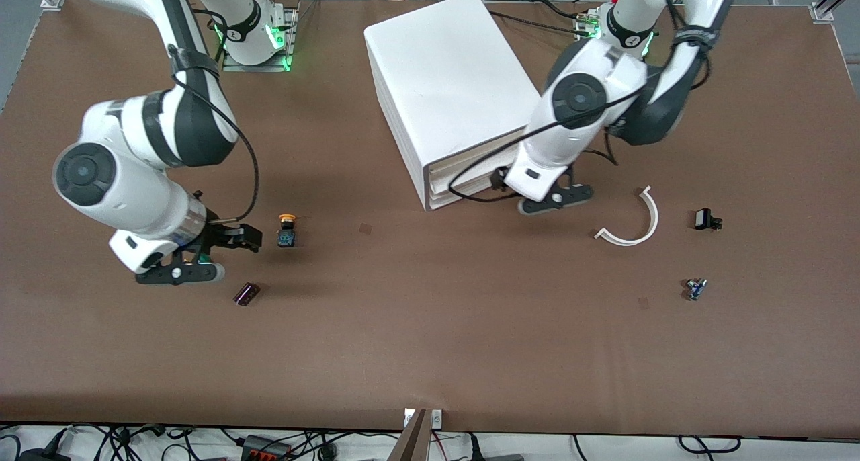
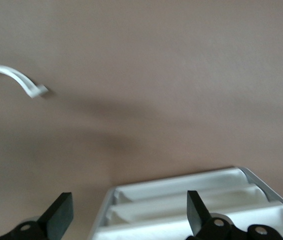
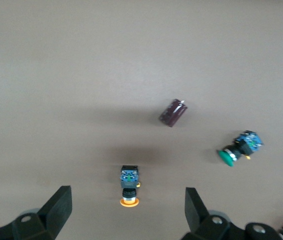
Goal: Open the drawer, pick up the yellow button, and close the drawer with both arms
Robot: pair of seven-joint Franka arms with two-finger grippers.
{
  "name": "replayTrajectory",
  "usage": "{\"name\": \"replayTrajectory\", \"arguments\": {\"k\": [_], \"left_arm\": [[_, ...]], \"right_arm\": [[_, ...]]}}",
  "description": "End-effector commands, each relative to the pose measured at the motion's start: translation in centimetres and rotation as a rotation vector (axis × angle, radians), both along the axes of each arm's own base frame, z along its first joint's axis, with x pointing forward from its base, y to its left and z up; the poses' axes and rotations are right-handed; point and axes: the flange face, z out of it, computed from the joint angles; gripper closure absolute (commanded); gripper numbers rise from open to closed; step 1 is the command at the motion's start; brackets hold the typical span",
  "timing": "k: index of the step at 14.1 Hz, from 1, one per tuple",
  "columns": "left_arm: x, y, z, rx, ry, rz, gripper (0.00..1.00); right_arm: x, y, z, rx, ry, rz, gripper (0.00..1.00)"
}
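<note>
Button (image 1: 287,229) on table, left-centre of frame, just beside my right gripper (image 1: 232,240), fingers apart, empty. Left gripper (image 1: 537,195) spread wide at drawer (image 1: 463,175) front, centre frame.

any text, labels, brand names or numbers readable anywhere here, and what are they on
None can be read.
White cabinet: plain, no label showing.
Yellow-capped button: its dark body shows tiny coloured marks, too small to read.
Dark maroon cylinder: no readable print.
Round black joint caps on the arms: no legible marking.
Arm bases: only green lights, no readable signs.
</note>
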Motion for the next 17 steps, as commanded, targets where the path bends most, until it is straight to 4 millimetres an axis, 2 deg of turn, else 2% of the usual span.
{"name": "replayTrajectory", "arguments": {"k": [1,5,7,8,9,10,12,15,17], "left_arm": [[2.1,4.4,3.0,0.034,-0.001,-0.086,0.00],[4.6,13.2,9.2,0.026,0.029,-0.211,0.00],[5.3,17.0,11.5,0.012,0.033,-0.273,0.00],[4.8,17.7,13.0,0.012,0.016,-0.315,0.00],[4.7,19.8,13.9,0.010,0.007,-0.312,0.00],[4.2,21.3,14.9,-0.001,-0.005,-0.324,0.00],[2.6,24.5,15.9,-0.041,-0.013,-0.345,0.00],[-0.1,27.7,17.8,-0.045,-0.040,-0.356,0.00],[-2.3,27.6,18.1,-0.041,-0.052,-0.356,0.00]], "right_arm": [[-0.6,-3.0,4.4,0.011,0.004,-0.041,0.00],[-1.1,-9.7,8.4,0.096,0.066,-0.161,0.00],[-1.3,-12.0,10.7,0.097,0.063,-0.184,0.00],[-1.8,-12.9,12.8,0.105,0.043,-0.191,0.00],[-2.2,-14.1,14.1,0.110,0.025,-0.205,0.00],[-2.6,-15.6,14.9,0.115,0.014,-0.222,0.00],[-3.2,-17.3,16.0,0.086,-0.008,-0.177,0.00],[-4.0,-18.4,16.2,0.050,-0.006,-0.141,0.00],[-5.1,-17.5,16.8,-0.015,-0.012,-0.115,0.00]]}}
